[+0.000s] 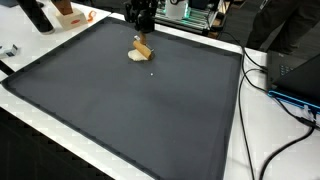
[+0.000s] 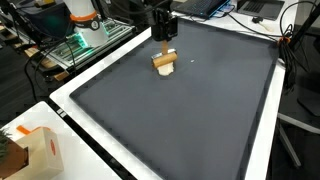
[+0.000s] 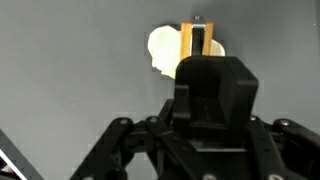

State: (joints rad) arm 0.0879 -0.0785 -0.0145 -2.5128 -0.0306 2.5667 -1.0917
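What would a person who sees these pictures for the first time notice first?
The large dark mat covering the white table draws the eye first, in both exterior views. Near its far edge a small wooden roller is held in the robot's jaws over a pale round piece.

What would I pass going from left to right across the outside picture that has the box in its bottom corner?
Box → wooden roller on the dark mat → cables. The gripper hangs right above the roller, so it shares that place.
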